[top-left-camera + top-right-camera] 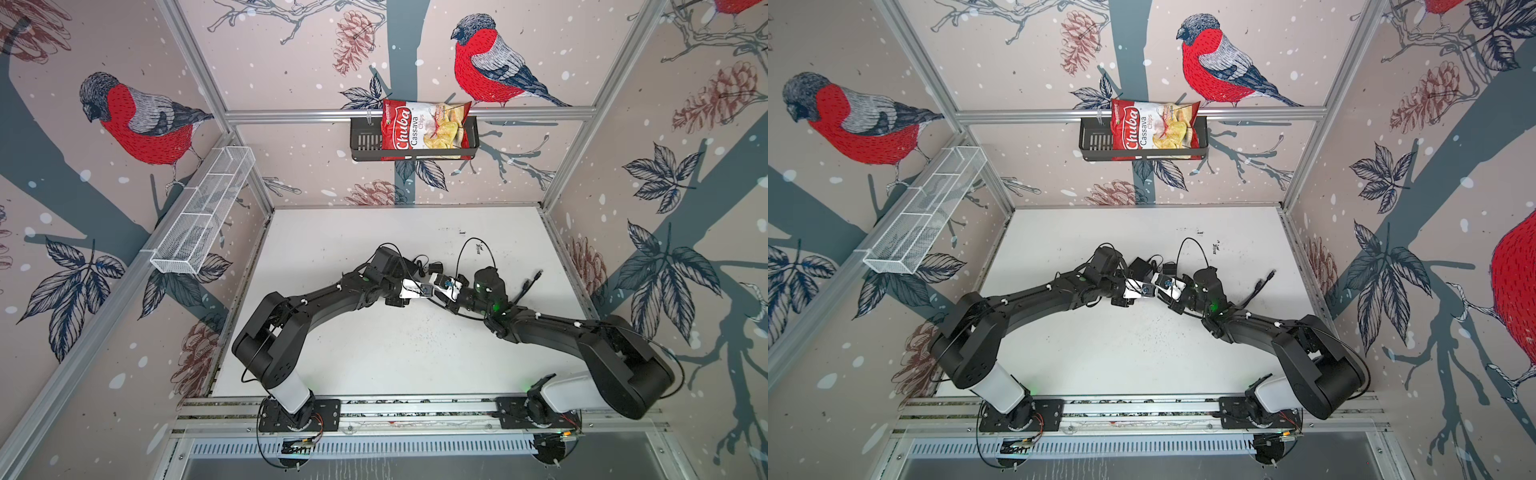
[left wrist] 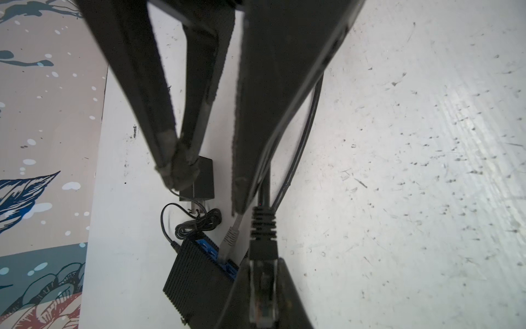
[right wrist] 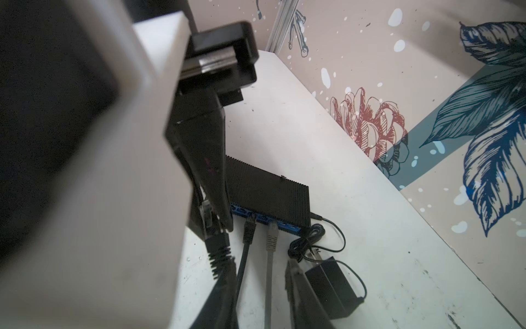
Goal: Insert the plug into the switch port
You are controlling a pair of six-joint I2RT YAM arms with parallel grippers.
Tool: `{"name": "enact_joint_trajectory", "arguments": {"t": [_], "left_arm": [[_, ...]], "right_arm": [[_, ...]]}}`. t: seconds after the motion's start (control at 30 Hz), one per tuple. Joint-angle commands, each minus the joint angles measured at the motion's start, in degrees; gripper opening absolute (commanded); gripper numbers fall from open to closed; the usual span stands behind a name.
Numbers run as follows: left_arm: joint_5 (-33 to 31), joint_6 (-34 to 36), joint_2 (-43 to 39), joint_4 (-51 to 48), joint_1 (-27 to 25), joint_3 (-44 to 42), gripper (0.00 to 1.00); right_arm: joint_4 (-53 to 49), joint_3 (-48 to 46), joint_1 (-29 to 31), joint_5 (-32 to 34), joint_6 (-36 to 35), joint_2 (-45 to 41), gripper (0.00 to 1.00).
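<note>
The switch [image 2: 196, 276] is a flat, ribbed black box with blue ports, lying on the white table. A grey plug [image 2: 229, 242] and a black plug [image 3: 250, 228] sit in its ports. My left gripper [image 2: 263, 296] is shut on the clear-tipped plug [image 2: 263, 287] of a black cable. In the right wrist view that plug [image 3: 207, 216] hangs just off the left end of the switch's [image 3: 267, 193] port face. My right gripper [image 3: 262, 296] is open, its fingers astride the two plugged-in cables and gripping neither. In both top views the two grippers meet at mid-table.
A small black adapter [image 3: 333, 284] with a coiled thin cord [image 3: 307, 242] lies beside the switch. Loose cable ends [image 1: 532, 282] lie to the right. A bag of chips in a black basket [image 1: 471, 137] and a white mesh shelf [image 1: 203, 216] hang on the walls.
</note>
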Motion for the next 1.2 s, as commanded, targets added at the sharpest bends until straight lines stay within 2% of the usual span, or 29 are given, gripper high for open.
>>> {"name": "enact_joint_trajectory", "arguments": {"t": [0.0,0.07,0.13,0.3,0.37,0.6,0.8,1.17], "left_arm": [[1.7,-2.1,-0.3,3.2,0.3,0.7,0.10],[2.3,-2.6,-0.5,3.9,0.5,0.4,0.09],[3.0,-2.7,-0.5,4.1,0.7,0.1,0.09],[5.0,-3.0,-0.5,3.7,1.5,0.2,0.09],[5.9,-3.2,-0.6,3.5,1.7,0.4,0.09],[9.0,-2.3,-0.6,-0.8,1.9,2.3,0.09],[9.9,0.3,0.1,-5.3,1.9,4.2,0.09],[10.1,0.6,0.4,-6.3,1.9,4.9,0.08]], "right_arm": [[5.5,-3.3,0.0,-1.3,2.1,-0.8,0.32],[10.8,-5.8,-1.5,-2.8,5.3,-2.0,0.33],[11.9,-6.6,-2.2,-2.5,5.7,-2.6,0.33],[12.7,-8.5,-3.2,-3.9,3.0,-4.7,0.34],[12.8,-9.1,-2.6,-5.2,-0.5,-5.1,0.34],[13.0,-8.6,-0.7,-4.0,-7.2,-3.0,0.34],[14.9,-7.5,-0.2,-3.6,-8.5,-1.4,0.34],[13.5,-4.8,0.5,-5.0,-10.5,1.5,0.33]]}}
